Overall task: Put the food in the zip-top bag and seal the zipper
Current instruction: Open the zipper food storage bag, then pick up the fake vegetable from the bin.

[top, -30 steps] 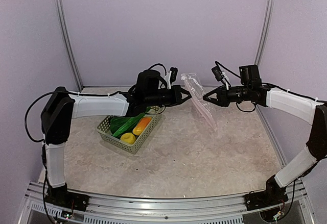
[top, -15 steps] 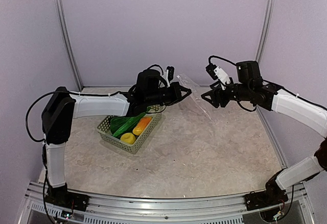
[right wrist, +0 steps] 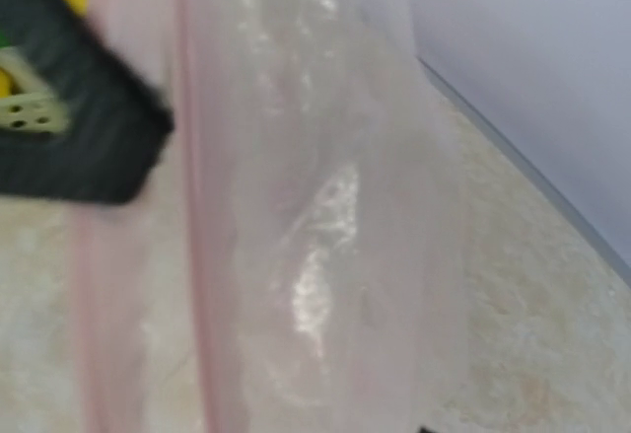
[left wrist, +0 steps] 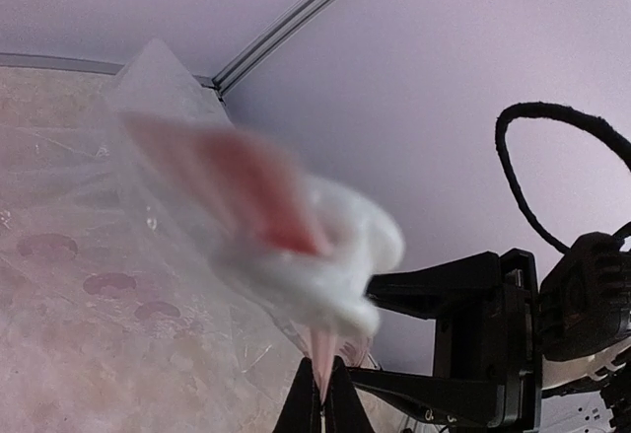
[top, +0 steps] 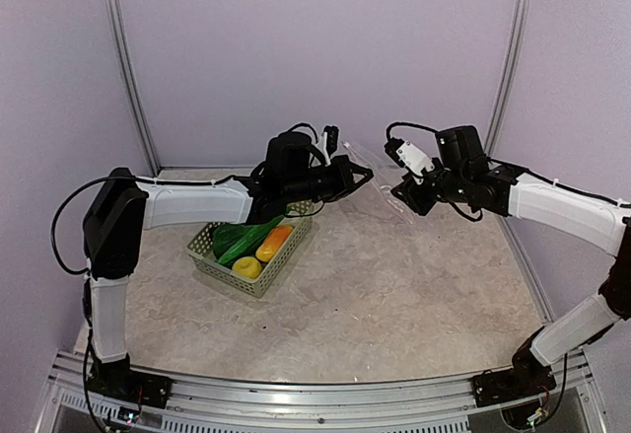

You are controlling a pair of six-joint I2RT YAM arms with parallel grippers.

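One clear floppy zip-top bag (right wrist: 325, 206), pinkish zipper (right wrist: 197, 285), pinched in left hand (left wrist: 321, 398)

Our left arm (top: 187, 201) is stretched out level above the table, and the left gripper (top: 357, 175) points to the right with its fingers (left wrist: 302, 408) pressed together. Our right arm (top: 567, 204) comes across from the right side. The right gripper (top: 398, 192) faces the left one, near but apart, and its jaws are partly open, though we cannot tell whether they are moving.
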